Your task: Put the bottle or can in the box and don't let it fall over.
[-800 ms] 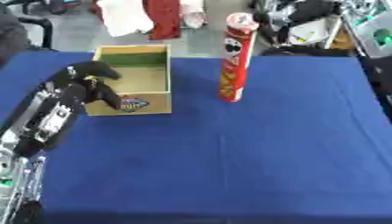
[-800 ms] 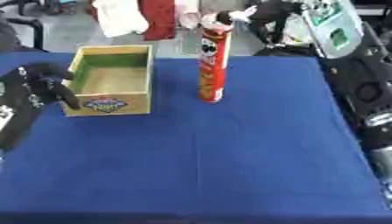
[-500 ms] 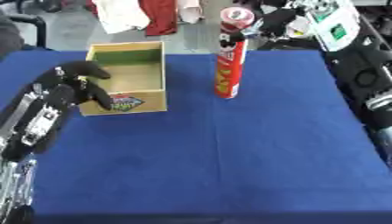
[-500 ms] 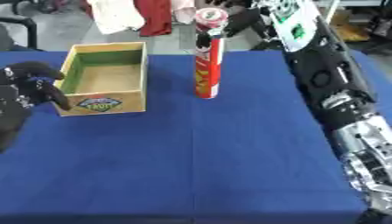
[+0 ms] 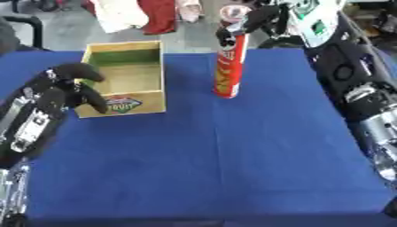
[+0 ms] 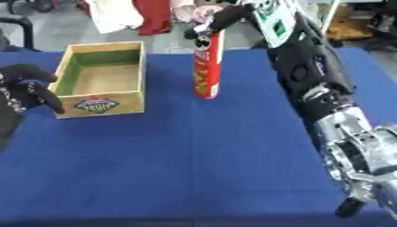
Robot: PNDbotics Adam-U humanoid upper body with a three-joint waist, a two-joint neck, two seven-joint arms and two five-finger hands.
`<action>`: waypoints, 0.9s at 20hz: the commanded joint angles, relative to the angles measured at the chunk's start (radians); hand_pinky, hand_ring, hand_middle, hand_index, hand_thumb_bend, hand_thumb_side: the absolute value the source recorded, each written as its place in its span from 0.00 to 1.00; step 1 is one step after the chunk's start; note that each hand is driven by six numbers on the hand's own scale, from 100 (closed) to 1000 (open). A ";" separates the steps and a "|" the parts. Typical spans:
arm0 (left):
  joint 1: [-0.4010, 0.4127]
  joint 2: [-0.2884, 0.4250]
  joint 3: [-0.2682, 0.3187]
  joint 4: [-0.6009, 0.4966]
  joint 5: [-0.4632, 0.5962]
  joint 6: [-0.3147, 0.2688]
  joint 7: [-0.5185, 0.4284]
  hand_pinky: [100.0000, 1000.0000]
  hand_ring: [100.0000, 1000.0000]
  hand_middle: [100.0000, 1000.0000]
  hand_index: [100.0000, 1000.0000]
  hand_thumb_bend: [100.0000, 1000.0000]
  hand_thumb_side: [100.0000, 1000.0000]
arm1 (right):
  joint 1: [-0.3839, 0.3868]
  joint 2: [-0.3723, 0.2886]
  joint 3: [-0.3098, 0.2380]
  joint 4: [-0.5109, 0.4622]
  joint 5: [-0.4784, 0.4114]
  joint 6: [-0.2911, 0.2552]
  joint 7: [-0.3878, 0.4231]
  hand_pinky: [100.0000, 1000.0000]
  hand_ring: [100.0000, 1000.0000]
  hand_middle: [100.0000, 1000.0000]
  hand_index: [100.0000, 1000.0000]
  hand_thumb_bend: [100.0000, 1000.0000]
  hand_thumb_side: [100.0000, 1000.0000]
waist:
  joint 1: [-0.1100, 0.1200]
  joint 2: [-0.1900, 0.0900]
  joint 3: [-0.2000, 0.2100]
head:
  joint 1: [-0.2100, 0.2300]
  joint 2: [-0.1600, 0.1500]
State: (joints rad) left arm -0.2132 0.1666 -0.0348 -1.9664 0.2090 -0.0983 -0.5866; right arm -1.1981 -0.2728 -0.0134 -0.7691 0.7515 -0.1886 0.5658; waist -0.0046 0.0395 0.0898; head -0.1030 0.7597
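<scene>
Standing upright on the blue worktop (image 5: 232, 168), the can (image 5: 229, 57) is a tall, narrow red tube with a pale lid, just to the right of the box (image 5: 128, 80) and apart from it. Its height against so small a base is the main risk: a push near the top would probably tip it toward the box, and a tilted carry could catch its foot on the box's right wall. Lowered off-vertical, it would likely lean against a wall or topple, since it looks to stand well above the rim.

At the can's top, the right hand (image 5: 252, 20) has dark fingers curled about the lid end, seemingly touching it; whether they really clasp it I cannot tell. The box is an open wooden tray with a green inside and a label on its near wall, empty. Above the box's left near corner, the left hand (image 5: 71, 86) hovers with fingers bent over, clear of that wall.
</scene>
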 commanded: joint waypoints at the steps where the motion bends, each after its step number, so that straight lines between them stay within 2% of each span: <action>1: -0.020 0.003 -0.005 -0.018 0.007 0.000 -0.005 0.53 0.55 0.69 0.84 0.00 0.62 | -0.039 -0.010 -0.028 0.020 0.031 0.024 -0.031 1.00 0.98 0.93 1.00 0.60 0.44 | 0.000 -0.006 0.005 | -0.011 -0.017; 11: -0.031 0.001 -0.003 -0.020 0.012 0.002 -0.005 0.53 0.55 0.69 0.84 0.00 0.62 | -0.050 -0.018 -0.087 0.108 0.069 0.094 -0.134 0.96 0.95 0.88 1.00 0.59 0.45 | -0.003 -0.002 0.023 | -0.023 -0.031; 18: -0.032 0.002 -0.002 -0.020 0.014 0.002 -0.004 0.53 0.55 0.69 0.84 0.00 0.62 | -0.045 -0.020 -0.086 0.138 0.074 0.109 -0.130 0.88 0.91 0.85 1.00 0.57 0.45 | -0.002 -0.002 0.023 | -0.029 -0.031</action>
State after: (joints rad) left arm -0.2293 0.1666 -0.0394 -1.9667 0.2180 -0.0961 -0.5893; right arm -1.2185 -0.2685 -0.0930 -0.6261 0.8196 -0.0825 0.4351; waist -0.0086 0.0459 0.1115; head -0.1271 0.7371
